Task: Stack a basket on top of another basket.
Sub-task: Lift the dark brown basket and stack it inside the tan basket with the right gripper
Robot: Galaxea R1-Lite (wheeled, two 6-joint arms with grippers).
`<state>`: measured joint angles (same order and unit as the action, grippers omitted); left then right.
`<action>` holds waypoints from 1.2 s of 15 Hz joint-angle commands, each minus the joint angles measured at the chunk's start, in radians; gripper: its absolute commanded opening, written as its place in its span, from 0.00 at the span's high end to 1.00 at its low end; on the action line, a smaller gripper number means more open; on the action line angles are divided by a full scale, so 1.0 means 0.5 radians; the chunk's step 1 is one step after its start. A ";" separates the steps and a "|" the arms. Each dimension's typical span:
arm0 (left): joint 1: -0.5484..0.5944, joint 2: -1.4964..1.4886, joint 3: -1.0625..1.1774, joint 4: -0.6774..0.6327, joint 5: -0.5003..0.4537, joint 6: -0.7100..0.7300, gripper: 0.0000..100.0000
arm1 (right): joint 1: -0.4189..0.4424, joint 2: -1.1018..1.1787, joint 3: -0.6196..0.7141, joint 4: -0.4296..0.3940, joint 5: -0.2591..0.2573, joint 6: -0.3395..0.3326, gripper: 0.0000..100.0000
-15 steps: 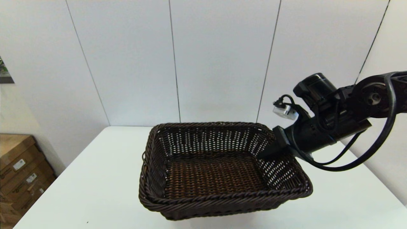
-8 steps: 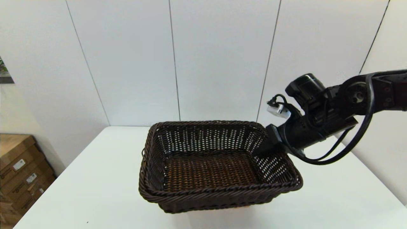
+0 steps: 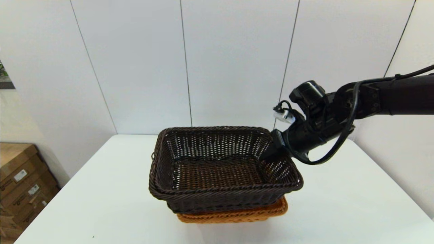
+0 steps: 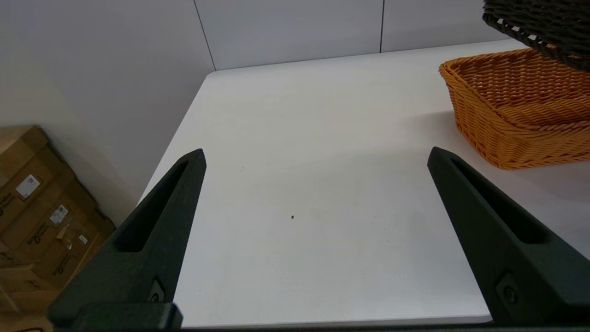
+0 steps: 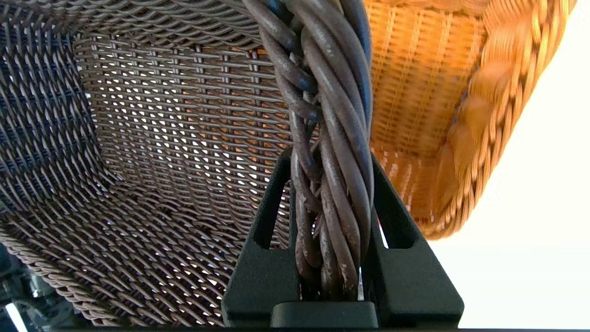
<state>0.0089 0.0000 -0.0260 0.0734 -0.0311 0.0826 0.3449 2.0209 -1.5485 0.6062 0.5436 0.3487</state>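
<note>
The dark brown basket [image 3: 217, 169] hangs in the air above the orange-tan basket [image 3: 237, 214], whose front edge shows beneath it in the head view. My right gripper [image 3: 271, 154] is shut on the dark basket's right rim; in the right wrist view the braided rim [image 5: 329, 152] runs between my two fingers, with the orange-tan basket [image 5: 442, 101] behind it. The left wrist view shows a gap between the dark basket [image 4: 539, 23] and the orange-tan basket [image 4: 516, 101]. My left gripper [image 4: 315, 159] hovers open over bare table, left of the baskets.
The white table [image 3: 84, 200] carries the orange-tan basket near its middle. White wall panels [image 3: 234, 61] close off the far edge. Cardboard boxes [image 3: 18, 183] stand on the floor beyond the table's left edge.
My right arm has carried the dark basket away from me and leftward. The orange-tan basket's front edge, hidden before, now shows under it.
</note>
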 commanded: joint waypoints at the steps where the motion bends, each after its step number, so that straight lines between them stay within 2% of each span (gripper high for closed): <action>1: 0.001 -0.003 0.000 0.000 0.001 0.001 0.00 | 0.013 0.115 -0.066 0.009 0.008 -0.016 1.00; 6: 0.001 -0.003 0.000 0.000 0.001 0.001 0.00 | 0.022 0.210 -0.081 0.006 -0.004 -0.072 1.00; 9: 0.001 -0.003 0.000 0.000 0.001 0.001 0.00 | 0.019 0.269 -0.118 0.006 -0.081 -0.078 1.00; 12: 0.001 -0.003 0.000 0.000 0.001 0.001 0.00 | 0.001 0.284 -0.152 0.009 -0.081 -0.078 1.00; 18: 0.001 -0.003 0.000 0.000 0.001 0.001 0.00 | -0.049 0.324 -0.290 0.128 -0.084 -0.072 1.00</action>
<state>0.0089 0.0000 -0.0260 0.0736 -0.0306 0.0821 0.3300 2.1726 -1.6798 0.6653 0.4987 0.3102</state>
